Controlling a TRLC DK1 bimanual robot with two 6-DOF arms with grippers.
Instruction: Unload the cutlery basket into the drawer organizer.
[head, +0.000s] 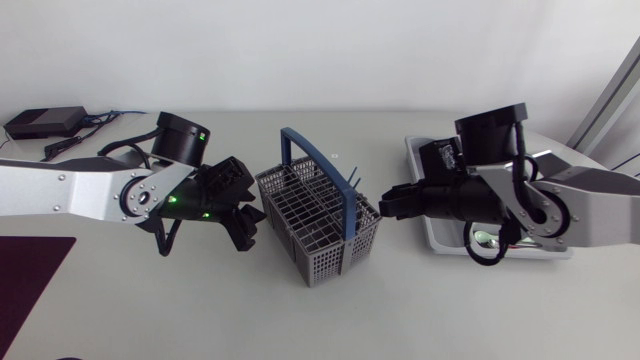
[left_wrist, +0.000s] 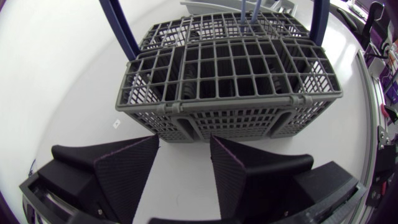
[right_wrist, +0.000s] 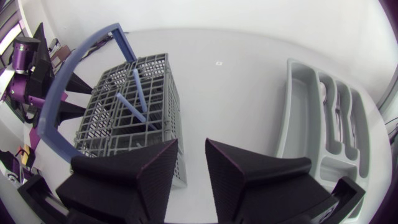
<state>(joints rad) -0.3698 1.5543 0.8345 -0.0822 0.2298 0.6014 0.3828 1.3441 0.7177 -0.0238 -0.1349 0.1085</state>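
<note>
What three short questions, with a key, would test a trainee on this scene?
1. True or false: the left tool is shut on the cutlery basket.
2. Choose one. Where does the drawer organizer lie?
A. on the right arm's side of the basket
B. on the left arm's side of the basket
C. inside the basket
3. Fill the gap: the handle of the basket is ___ in colour.

Key: 1 false (it is open, just in front of the basket wall); 2 A; 3 blue.
</note>
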